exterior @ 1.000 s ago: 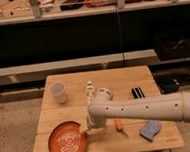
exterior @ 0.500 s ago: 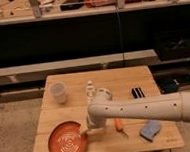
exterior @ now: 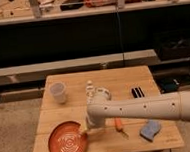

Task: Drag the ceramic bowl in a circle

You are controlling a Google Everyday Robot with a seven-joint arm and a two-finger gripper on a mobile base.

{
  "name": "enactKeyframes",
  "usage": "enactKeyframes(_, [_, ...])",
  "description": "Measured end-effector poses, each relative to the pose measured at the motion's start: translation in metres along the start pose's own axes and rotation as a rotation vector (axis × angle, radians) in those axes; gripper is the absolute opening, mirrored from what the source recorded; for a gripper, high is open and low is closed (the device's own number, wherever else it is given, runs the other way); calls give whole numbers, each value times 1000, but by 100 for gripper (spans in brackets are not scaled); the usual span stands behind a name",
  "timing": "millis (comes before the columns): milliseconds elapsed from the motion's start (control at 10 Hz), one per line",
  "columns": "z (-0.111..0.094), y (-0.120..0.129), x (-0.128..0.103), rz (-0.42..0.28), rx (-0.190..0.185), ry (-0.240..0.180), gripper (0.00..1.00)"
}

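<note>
The ceramic bowl [exterior: 67, 141] is a wide, shallow orange-red dish with pale rings inside. It sits at the front left corner of the wooden table [exterior: 124, 83], its rim reaching the table's front edge. My white arm reaches in from the right across the table. The gripper [exterior: 86, 132] hangs down at the bowl's right rim and seems to touch it. The arm's wrist hides most of the gripper.
A translucent plastic cup [exterior: 58, 92] stands at the back left. A small white bottle [exterior: 89, 89] stands mid-table. A black object [exterior: 137, 92] lies at the right, an orange carrot-like item [exterior: 120, 126] and a blue sponge [exterior: 150, 130] at the front right. A dark shelf runs behind.
The bowl has stayed at the front left of the table, with the gripper staying at its right rim.
</note>
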Motion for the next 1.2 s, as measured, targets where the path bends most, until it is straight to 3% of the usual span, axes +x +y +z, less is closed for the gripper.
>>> enactKeyframes(1200, [4,-4,4,-65,-3,-2,80])
